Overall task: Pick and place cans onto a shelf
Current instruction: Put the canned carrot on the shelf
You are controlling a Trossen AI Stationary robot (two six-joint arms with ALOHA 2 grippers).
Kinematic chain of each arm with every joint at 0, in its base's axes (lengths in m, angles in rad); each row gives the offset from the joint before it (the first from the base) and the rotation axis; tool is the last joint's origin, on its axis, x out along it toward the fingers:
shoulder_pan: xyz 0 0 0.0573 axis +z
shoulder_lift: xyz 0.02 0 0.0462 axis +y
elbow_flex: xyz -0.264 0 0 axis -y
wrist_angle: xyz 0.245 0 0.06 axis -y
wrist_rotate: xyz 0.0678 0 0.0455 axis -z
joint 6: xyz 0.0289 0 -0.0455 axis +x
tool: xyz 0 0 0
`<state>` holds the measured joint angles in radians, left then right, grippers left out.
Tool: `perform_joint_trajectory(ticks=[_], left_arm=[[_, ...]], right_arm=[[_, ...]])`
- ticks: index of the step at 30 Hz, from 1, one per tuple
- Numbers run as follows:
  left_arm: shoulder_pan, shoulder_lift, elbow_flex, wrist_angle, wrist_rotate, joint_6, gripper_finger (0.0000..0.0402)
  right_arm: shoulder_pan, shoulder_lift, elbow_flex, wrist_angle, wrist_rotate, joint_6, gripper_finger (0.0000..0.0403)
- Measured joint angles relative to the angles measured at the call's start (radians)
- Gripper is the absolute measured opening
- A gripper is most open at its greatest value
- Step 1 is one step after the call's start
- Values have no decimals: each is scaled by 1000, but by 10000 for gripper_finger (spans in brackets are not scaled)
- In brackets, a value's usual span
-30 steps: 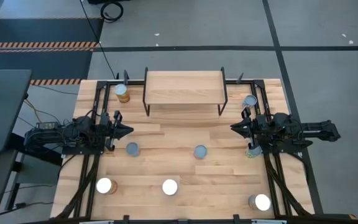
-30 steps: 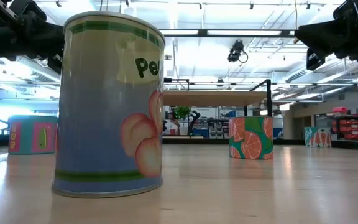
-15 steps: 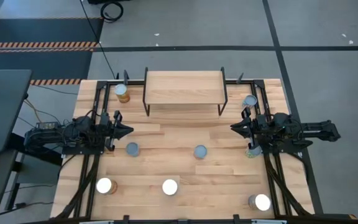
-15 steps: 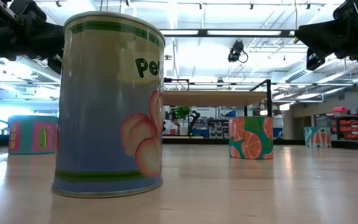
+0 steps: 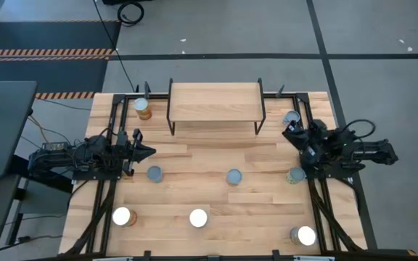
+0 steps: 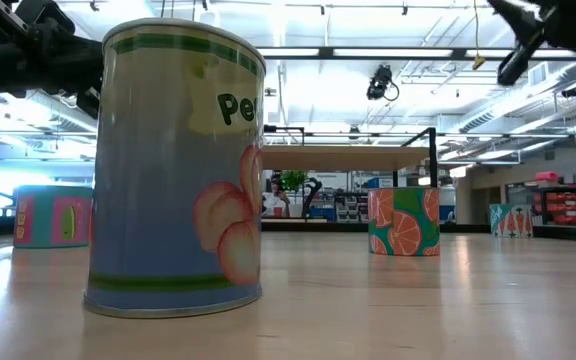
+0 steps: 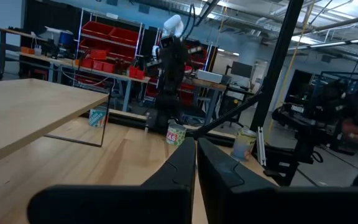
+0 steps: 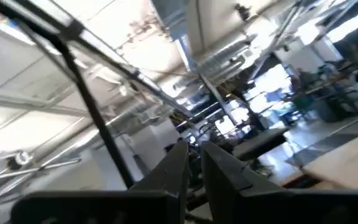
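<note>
Sitting on the table [image 5: 216, 196] are all eight cans [image 5: 234, 177]; the shelf [image 5: 215, 101] is being left bare. Right gripper [image 5: 289, 133], pinched nearly shut and empty, is being moved high above the table. Left gripper [image 5: 146, 151] is being parked shut. Can labels are being shown by the low and left wrist views.

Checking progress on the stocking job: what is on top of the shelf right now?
Nothing shows on the shelf: its top is bare wood. All visible cans, like the one beside its left leg, stand on the table. Under the board is hidden from above.
</note>
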<state>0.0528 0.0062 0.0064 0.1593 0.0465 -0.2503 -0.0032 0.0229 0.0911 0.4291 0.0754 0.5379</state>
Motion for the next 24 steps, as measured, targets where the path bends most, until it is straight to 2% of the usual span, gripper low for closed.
perform_joint_trajectory(ticks=[2, 8, 12, 15, 20, 24], left_arm=[[0, 0, 0, 0, 0, 1, 23], [0, 0, 0, 0, 0, 0, 23], [0, 0, 0, 0, 0, 0, 23], [0, 0, 0, 0, 0, 0, 23], [0, 0, 0, 0, 0, 0, 23], [0, 0, 0, 0, 0, 0, 23]], right_arm=[[0, 22, 91, -104, 85, 10, 42], [-11, 161, 415, -592, 484, 90, 8], [-43, 290, 574, -789, 674, 137, 10], [-90, 395, 650, -865, 740, 149, 36], [-236, 579, 698, -908, 742, 238, 116], [-415, 703, 736, -984, 643, 409, 185]])
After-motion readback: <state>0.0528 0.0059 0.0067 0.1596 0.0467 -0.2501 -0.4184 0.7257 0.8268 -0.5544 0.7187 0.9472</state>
